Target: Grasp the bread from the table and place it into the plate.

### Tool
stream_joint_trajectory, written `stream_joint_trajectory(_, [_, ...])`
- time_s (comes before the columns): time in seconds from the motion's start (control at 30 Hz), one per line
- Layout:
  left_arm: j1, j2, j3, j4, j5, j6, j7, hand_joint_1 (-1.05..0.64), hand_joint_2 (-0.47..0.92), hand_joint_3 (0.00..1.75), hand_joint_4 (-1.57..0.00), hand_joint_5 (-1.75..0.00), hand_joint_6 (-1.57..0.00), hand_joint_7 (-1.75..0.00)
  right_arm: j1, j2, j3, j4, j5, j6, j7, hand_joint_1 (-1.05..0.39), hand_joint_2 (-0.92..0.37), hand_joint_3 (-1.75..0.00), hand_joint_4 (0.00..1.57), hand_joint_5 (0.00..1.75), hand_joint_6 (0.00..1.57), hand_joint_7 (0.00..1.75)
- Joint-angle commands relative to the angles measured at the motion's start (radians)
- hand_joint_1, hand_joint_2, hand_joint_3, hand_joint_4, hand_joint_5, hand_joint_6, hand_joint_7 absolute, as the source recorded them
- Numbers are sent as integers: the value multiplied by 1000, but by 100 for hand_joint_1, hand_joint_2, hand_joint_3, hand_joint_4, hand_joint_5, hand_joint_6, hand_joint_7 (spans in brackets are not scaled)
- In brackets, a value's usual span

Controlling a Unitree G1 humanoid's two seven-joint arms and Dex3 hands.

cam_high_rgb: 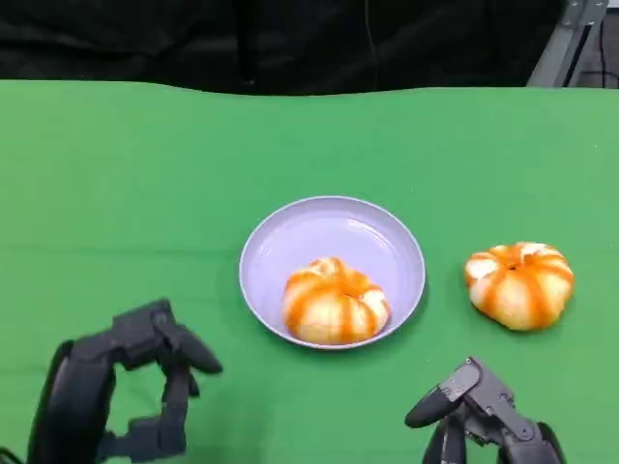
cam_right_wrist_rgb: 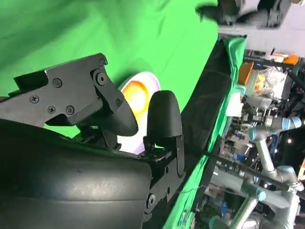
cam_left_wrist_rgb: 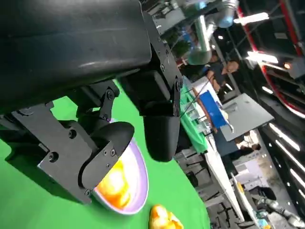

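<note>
A lavender plate (cam_high_rgb: 324,230) sits mid-table with one orange-striped bread (cam_high_rgb: 335,302) lying in its near half. A second striped bread (cam_high_rgb: 519,284) rests on the green cloth to the right of the plate. My left hand (cam_high_rgb: 145,387) hovers near the front edge, left of the plate, fingers bent but apart and holding nothing. My right hand (cam_high_rgb: 479,411) hangs low at the front right, just in front of the loose bread, with nothing in it. The left wrist view looks past my left hand (cam_left_wrist_rgb: 109,95) to the plate (cam_left_wrist_rgb: 138,186), its bread (cam_left_wrist_rgb: 114,183) and the loose bread (cam_left_wrist_rgb: 164,219). The right wrist view has the plate (cam_right_wrist_rgb: 148,76) and its bread (cam_right_wrist_rgb: 135,94) beyond my right hand (cam_right_wrist_rgb: 119,114).
The green cloth (cam_high_rgb: 145,174) covers the whole table, with a black backdrop beyond its far edge. A metal frame leg (cam_high_rgb: 561,43) stands at the far right corner. Other robot arms and lab tables lie far off in the wrist views.
</note>
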Motion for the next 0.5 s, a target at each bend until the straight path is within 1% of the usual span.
stream_joint_trajectory(0.03, [21, -18, 13, -5, -19, -5, 16, -4, 24, 158, -90, -174, -84, -158, 2, -11, -14, -9, -27, -1, -13, -8, -76, -132, 70, 175, 37, 175])
stream_joint_trajectory(0.2, [33, -23, 15, 8, -32, -5, 6, -7, 27, 155, -89, -175, -81, -161, 4, -6, -17, -13, -33, 6, -11, -9, -76, -132, 71, 175, 36, 175])
stream_joint_trajectory(0.5, [48, -33, 8, -10, -34, 7, 5, -9, 31, 149, -86, -175, -79, -159, 2, -8, -16, -4, -34, -5, -13, -8, -75, -131, 69, 175, 36, 175])
